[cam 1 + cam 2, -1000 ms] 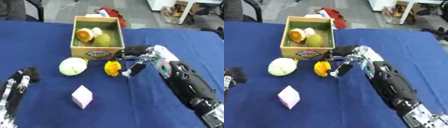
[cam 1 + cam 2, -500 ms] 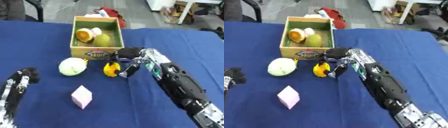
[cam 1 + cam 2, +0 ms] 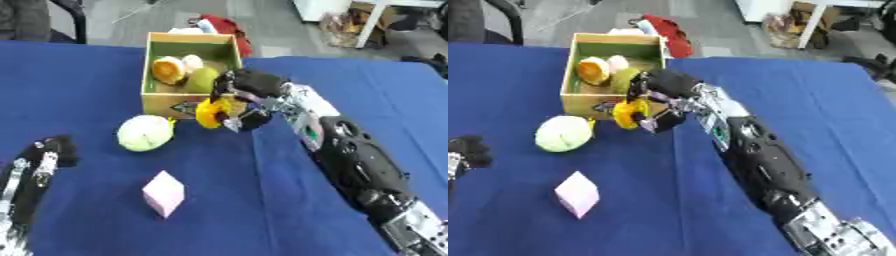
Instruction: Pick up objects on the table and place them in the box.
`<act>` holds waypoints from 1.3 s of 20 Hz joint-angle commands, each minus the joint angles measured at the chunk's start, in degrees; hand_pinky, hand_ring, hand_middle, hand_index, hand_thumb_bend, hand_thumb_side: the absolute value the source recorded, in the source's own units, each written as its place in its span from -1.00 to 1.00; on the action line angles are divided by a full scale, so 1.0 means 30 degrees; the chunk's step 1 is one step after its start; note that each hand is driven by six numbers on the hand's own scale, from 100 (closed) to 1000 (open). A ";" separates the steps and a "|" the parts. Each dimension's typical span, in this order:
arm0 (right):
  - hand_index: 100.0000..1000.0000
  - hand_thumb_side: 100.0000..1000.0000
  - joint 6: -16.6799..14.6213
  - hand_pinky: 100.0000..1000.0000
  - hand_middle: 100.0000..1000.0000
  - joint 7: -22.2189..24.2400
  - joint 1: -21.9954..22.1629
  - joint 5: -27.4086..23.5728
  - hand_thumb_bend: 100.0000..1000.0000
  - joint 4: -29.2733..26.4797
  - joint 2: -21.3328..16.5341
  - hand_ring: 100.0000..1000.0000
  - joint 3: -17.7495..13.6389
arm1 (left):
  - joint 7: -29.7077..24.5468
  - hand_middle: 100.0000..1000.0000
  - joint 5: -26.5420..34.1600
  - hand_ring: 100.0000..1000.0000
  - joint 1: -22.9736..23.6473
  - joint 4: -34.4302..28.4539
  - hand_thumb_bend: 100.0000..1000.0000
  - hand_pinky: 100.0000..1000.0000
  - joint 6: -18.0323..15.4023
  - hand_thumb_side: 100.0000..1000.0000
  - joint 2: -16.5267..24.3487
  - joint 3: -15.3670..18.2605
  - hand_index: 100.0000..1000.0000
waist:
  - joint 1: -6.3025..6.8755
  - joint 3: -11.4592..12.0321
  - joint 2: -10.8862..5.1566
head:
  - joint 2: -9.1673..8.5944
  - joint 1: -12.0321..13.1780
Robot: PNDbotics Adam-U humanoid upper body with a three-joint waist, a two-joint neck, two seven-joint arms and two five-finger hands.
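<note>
The right hand (image 3: pixel 249 102) is gripping 1 small yellow object (image 3: pixel 210 112) right by the box (image 3: pixel 156 102). Left hand (image 3: pixel 48 152): left eye is showing more, fingers unclear.

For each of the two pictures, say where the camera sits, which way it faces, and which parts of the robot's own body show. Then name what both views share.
Left eye view: in the head, looking down on the blue table; shows the right hand curled round a small yellow object, and the left hand low at the left edge.
Right eye view: beside it, facing the same way; the left hand barely shows.
Shared: open wooden box holding fruit, pale green round cabbage, pink block.
</note>
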 commanded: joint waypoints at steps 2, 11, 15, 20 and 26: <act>-0.30 -0.82 0.1427 0.42 0.03 -0.0367 -0.2252 0.0450 -1.00 0.1941 0.0335 0.25 -0.1565 | -0.0102 0.08 0.0020 0.11 -0.0253 -0.0289 -1.00 0.25 -0.0055 0.48 0.0147 -0.0044 0.44 | 0.0065 0.0185 -0.0150 | -0.0306 -0.0165; 1.00 -0.82 0.7217 0.49 0.51 -0.3272 -0.4455 0.6158 -1.00 0.7221 0.1753 0.46 -0.4806 | -0.0283 0.08 0.0057 0.11 -0.0491 -0.0288 -1.00 0.25 -0.0040 0.48 0.0216 -0.0188 0.44 | -0.0052 0.1096 0.0115 | -0.0570 -0.0622; 0.98 -0.80 0.8431 0.48 0.49 -0.4731 -0.4269 0.7137 -1.00 0.7261 0.1679 0.44 -0.4796 | -0.0293 0.08 0.0056 0.11 -0.0451 -0.0278 -1.00 0.25 -0.0042 0.49 0.0196 -0.0190 0.44 | -0.0077 0.1009 0.0071 | -0.0516 -0.0592; 0.89 -0.78 0.5196 0.50 0.46 -0.3824 -0.3357 0.4510 -1.00 0.5295 0.0669 0.45 -0.3361 | -0.0172 0.08 0.0025 0.11 -0.0289 -0.0265 -1.00 0.25 -0.0043 0.48 0.0207 -0.0057 0.44 | -0.0053 0.0619 -0.0045 | -0.0455 -0.0351; 0.90 -0.78 -0.0323 0.58 0.49 0.0982 -0.0939 -0.2056 -1.00 0.0342 -0.1401 0.50 -0.0143 | -0.0032 0.08 -0.0034 0.11 -0.0189 -0.0271 -1.00 0.25 -0.0036 0.48 0.0263 0.0079 0.44 | -0.0018 0.0122 -0.0137 | -0.0334 -0.0088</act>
